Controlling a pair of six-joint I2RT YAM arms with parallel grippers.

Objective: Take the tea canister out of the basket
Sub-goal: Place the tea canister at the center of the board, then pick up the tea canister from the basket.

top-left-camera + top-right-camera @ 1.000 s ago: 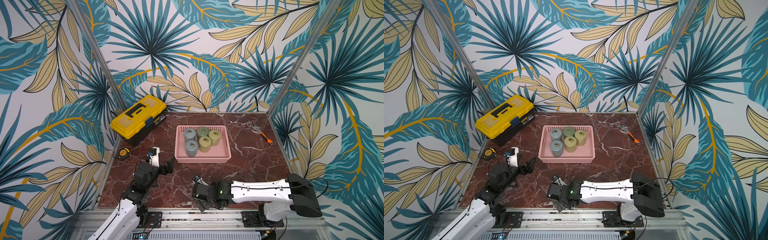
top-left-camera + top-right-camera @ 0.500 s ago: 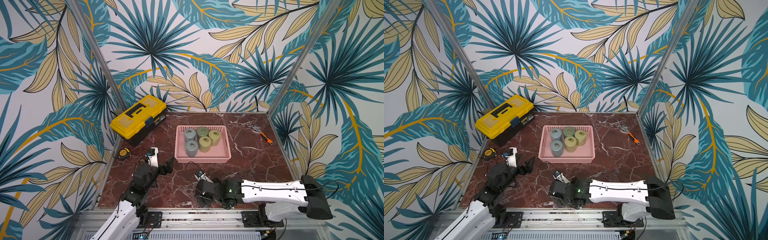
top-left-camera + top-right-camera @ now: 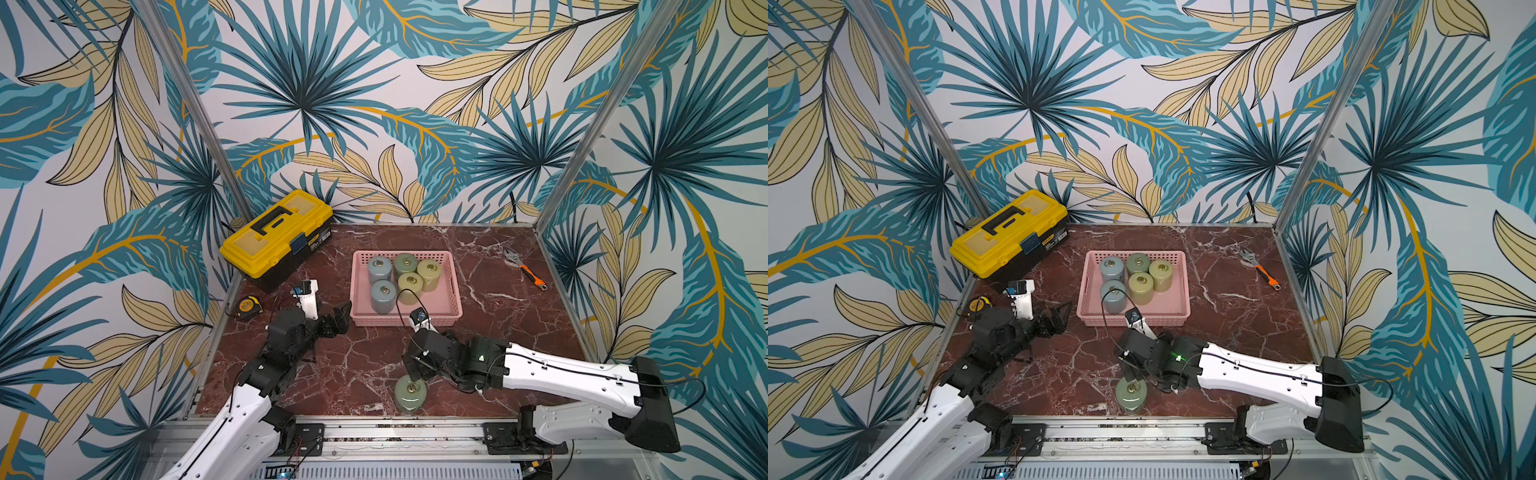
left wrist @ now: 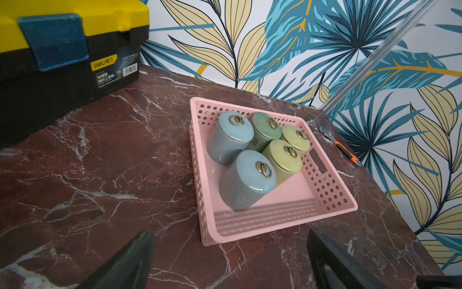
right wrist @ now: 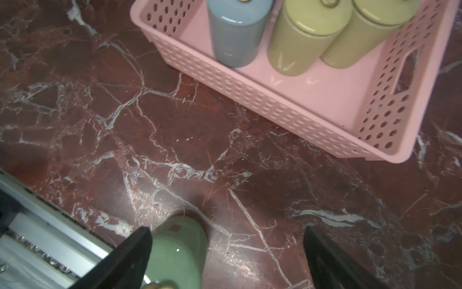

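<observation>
The pink basket [image 3: 406, 321] [image 3: 1133, 322] [image 4: 275, 226] [image 5: 300, 120] sits mid-table and holds several upright tea canisters, blue [image 3: 382, 296] [image 4: 247, 180], green and yellow-green. One green tea canister [image 3: 410, 395] [image 3: 1131, 395] [image 5: 180, 246] stands outside it on the marble near the front edge. My right gripper [image 3: 414, 370] [image 3: 1133, 370] [image 5: 227, 232] hovers just behind that canister, open; the canister lies beside one finger, ungripped. My left gripper [image 3: 338, 319] [image 3: 1059, 318] [image 4: 230, 235] is open, empty, just left of the basket's near corner.
A yellow toolbox [image 3: 276, 232] [image 4: 62, 50] stands at the back left, with a tape measure [image 3: 248, 306] in front of it. An orange-handled wrench [image 3: 524, 268] [image 4: 345, 150] lies at the back right. A metal rail [image 3: 374, 432] runs along the front edge.
My right gripper has pulled back from the front edge toward the basket, uncovering the green canister standing alone on the table. My left gripper edged slightly toward the basket.
</observation>
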